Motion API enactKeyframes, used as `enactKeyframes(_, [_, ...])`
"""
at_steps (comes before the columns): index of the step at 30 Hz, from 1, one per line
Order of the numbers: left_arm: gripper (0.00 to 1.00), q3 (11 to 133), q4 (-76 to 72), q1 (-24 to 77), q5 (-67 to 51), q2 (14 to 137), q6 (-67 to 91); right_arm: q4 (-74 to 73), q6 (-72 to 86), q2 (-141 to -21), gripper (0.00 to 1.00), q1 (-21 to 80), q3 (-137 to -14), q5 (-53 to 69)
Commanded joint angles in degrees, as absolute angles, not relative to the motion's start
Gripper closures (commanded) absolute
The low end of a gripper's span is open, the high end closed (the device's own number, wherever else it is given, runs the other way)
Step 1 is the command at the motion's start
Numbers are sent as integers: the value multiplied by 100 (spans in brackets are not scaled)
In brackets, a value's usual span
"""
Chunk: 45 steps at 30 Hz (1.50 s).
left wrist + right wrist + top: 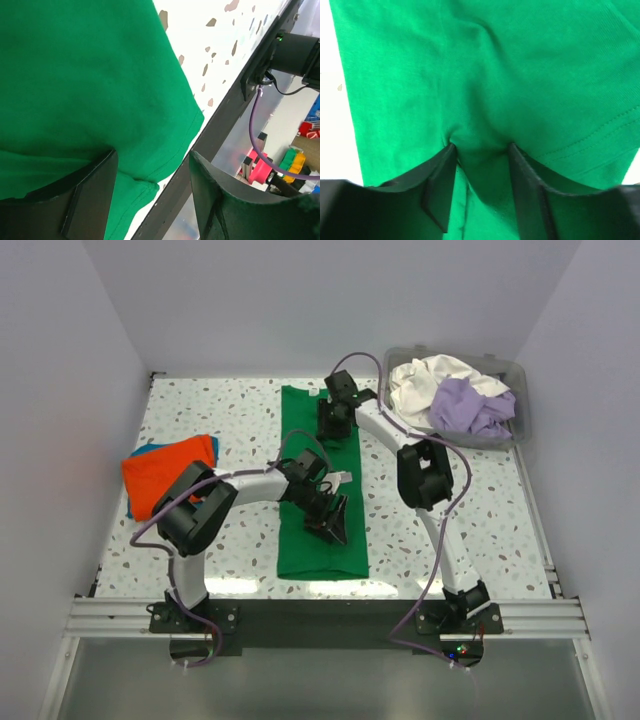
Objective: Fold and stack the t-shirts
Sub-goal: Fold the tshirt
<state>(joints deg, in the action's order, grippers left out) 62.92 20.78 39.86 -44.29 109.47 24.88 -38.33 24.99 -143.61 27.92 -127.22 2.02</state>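
White tubes, chunky black joints, looping purple cables (lights at the right base); left gripper, right gripper matte black.

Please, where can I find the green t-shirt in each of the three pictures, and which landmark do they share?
Top: green shirt, a long strip at mid-table.
Left wrist: shirt fills the left and centre.
Right wrist: shirt fills nearly all the picture.
Shared landmark: speckled table, beside the shirt in every view.
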Motion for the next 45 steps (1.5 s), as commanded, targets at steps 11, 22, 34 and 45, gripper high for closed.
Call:
enactKeyframes(11, [30,5872,2628,3877,-1996,8474,2417,-4026,2083,-13880,29,2610,-13307,1476])
enactKeyframes(22, [37,4290,2856,3472,-2083,7541,2557,-4113,2109,-10936,40,2610,-9680,1188])
enactKeyframes(34, [41,3569,2857,3463,-2900,7260,2944,-4799,2452,-8333,56,2663,-5758,2126])
enactKeyframes(45, [40,3410,3041,3437,-2655,7365,3199,-4483,2847,-7831,52,2944,-4562,2645])
